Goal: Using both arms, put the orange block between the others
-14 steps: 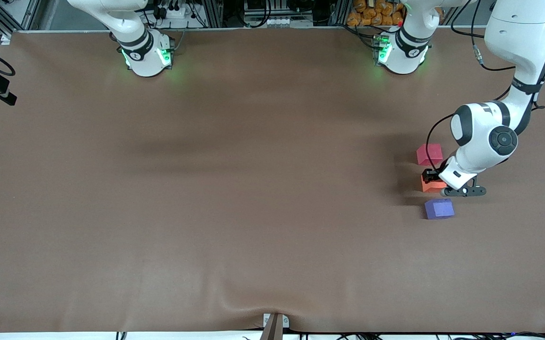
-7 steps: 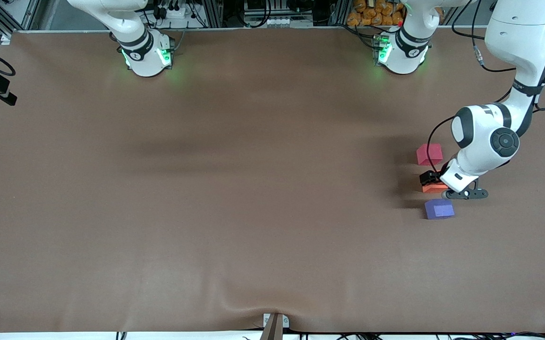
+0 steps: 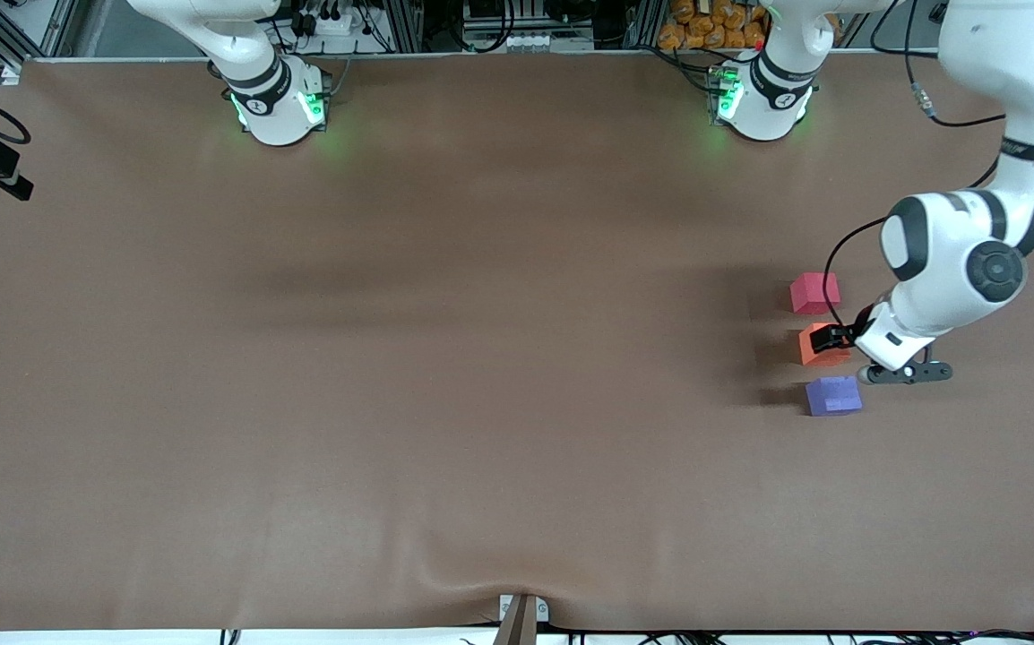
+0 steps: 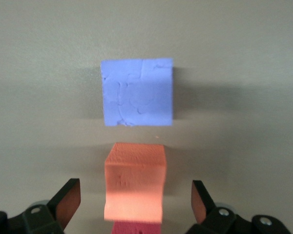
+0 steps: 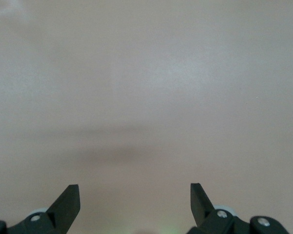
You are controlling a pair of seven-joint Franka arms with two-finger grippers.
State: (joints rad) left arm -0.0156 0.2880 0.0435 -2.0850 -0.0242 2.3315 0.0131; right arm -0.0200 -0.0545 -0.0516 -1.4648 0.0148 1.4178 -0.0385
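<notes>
Three cubes — two arms, two grippers.

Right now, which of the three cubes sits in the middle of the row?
The orange block. It lies between the pinkish-red cube, farther from the front camera, and the purple-blue cube, nearer to it.

— Any writing, labels or numbers readable anywhere here?
— None I can make out. The round dark marks on the two white green-lit arm bases are too small to read, and the brown cloth-covered table bears no print
— And on the small matte cubes?
— Plain faces, no lettering
</notes>
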